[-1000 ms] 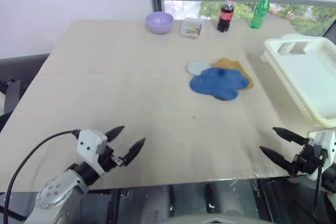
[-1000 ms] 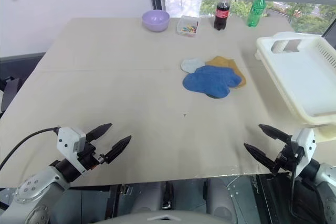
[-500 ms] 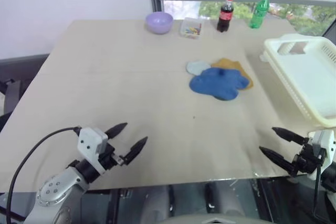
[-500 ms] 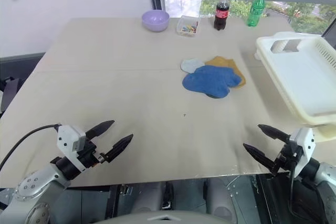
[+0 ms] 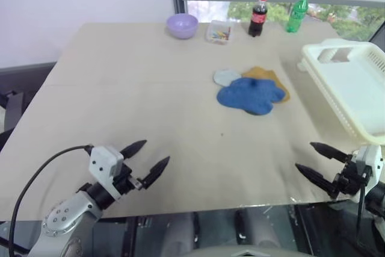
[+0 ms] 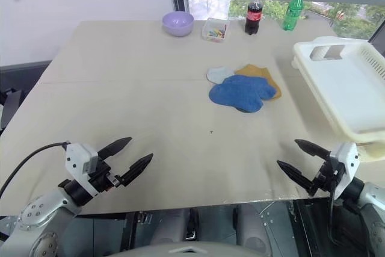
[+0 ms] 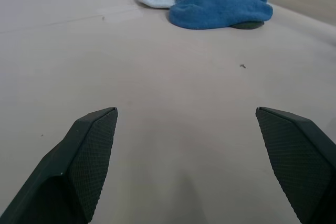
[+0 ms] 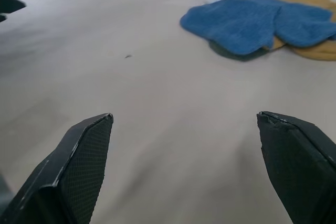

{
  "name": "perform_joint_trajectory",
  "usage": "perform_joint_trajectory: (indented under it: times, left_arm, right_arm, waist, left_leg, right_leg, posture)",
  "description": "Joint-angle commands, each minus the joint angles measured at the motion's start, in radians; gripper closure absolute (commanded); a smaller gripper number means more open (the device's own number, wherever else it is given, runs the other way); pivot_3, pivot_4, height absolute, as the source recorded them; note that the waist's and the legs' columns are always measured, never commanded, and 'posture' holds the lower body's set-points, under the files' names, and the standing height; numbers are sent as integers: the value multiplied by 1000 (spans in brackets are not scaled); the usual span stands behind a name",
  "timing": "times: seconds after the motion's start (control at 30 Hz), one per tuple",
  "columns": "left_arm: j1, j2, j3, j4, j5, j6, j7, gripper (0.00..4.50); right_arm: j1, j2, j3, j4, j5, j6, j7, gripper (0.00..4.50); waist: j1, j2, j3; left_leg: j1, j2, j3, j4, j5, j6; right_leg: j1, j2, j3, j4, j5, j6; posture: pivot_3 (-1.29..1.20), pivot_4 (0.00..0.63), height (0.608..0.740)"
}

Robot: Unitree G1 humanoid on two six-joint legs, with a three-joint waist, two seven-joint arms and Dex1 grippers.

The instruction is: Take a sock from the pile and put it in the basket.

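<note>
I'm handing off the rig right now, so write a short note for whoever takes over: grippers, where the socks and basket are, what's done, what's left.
Left gripper: open, empty, low over the table's near edge.
Right gripper: open, empty, at the near right edge.
Blue sock: on top of the pile, mid-table, untouched.
Basket: at the right edge, no sock seen in it.
Done: nothing.
Left: reach the pile, grasp the blue sock, drop it in the basket.

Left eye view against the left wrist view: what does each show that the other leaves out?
Left eye view alone: the lilac bowl, two bottles and the open right claw. Left wrist view alone: the textured inner faces of the left claw's fingers. Both: part of the basket, the open left claw, the blue sock topping the pile, and the table.
</note>
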Motion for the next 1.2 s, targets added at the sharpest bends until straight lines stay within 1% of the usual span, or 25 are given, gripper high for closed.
perform_joint_trajectory:
  times: [0.03,0.17,0.27,0.3,0.43,0.5,0.63,0.8,1.0,1.07,1.1,1.13,1.17,1.2]
  left_arm:
    - [-18,42,7,30,10,-72,-82,0]
    - [-61,78,19,95,-21,-77,-146,0]
    - [-114,114,47,113,-111,-26,-201,0]
    - [-130,125,55,117,-132,-18,-214,0]
    - [-196,178,74,148,-201,16,-284,0]
    - [-228,196,77,175,-212,26,-299,0]
    - [-253,208,78,208,-193,11,-319,0]
    - [-239,200,79,200,-178,-4,-320,0]
    - [-216,182,83,182,-179,-9,-301,0]
    - [-216,180,82,182,-178,-11,-296,0]
    - [-216,180,83,183,-177,-12,-294,0]
    - [-216,179,84,183,-177,-13,-292,0]
    - [-214,179,87,182,-179,-13,-290,0]
    - [-214,178,87,181,-178,-15,-288,0]
  right_arm:
    - [-83,16,23,-58,-37,57,-113,34]
    - [-215,45,102,-65,-94,147,-238,34]
    - [-369,95,159,-19,-126,229,-339,34]
    - [-412,110,166,0,-126,259,-366,34]
    - [-582,179,160,119,-93,364,-434,34]
    - [-653,210,149,190,-80,406,-460,34]
    - [-734,216,172,314,-129,409,-445,34]
    - [-773,220,224,425,-207,366,-398,34]
    - [-798,240,261,468,-241,339,-351,34]
    - [-812,251,256,481,-248,322,-351,556]
    - [-817,253,254,486,-251,318,-349,1088]
    - [-821,255,254,489,-254,313,-346,1381]
    - [-822,255,255,487,-257,307,-341,1802]
    - [-822,255,255,483,-261,304,-339,2442]
  waist:
    - [-1,0,0]
    - [-4,1,0]
    - [-3,1,1]
    - [-3,1,1]
    - [-2,1,1]
    - [-2,1,1]
    - [-4,2,1]
    - [-5,2,1]
    - [-6,2,1]
    - [-7,2,1]
    - [-7,2,1]
    - [-7,2,1]
    - [-6,2,1]
    - [-6,2,1]
  left_leg:
    - [0,0,0,0,0,0]
    - [0,0,0,0,0,0]
    - [-2,0,0,0,1,1]
    - [-2,0,0,0,2,4]
    - [-4,-1,0,0,3,5]
    - [-4,-1,0,-1,3,5]
    - [-7,-2,4,-1,3,5]
    - [-15,-3,3,0,3,5]
    - [-15,-3,3,0,3,5]
    - [-14,-3,3,0,3,5]
    - [-14,-3,3,0,3,5]
    - [-14,-3,3,0,3,5]
    - [-14,-3,3,0,3,5]
    - [-15,-3,3,0,3,5]
  right_leg:
    - [0,0,0,0,0,0]
    - [-1,0,0,0,0,0]
    - [-2,0,-1,0,1,-1]
    - [-2,0,-1,0,2,-3]
    - [-2,0,-1,0,3,-4]
    - [-2,0,-1,0,3,-4]
    - [-3,1,-3,-1,3,-5]
    - [-10,1,-4,0,3,-5]
    - [-10,1,-4,0,3,-4]
    - [-10,1,-4,0,3,-4]
    - [-10,1,-4,0,3,-4]
    - [-10,1,-5,0,3,-4]
    - [-10,1,-5,0,3,-4]
    - [-10,1,-5,0,3,-4]
  posture:
    - [0,150,729]
    - [0,150,729]
    - [0,150,729]
    - [0,150,729]
    - [0,150,729]
    - [0,150,729]
    - [0,150,729]
    - [0,150,729]
    - [0,150,729]
    - [0,150,729]
    - [0,150,729]
    - [0,150,729]
    - [0,150,729]
    - [0,150,729]
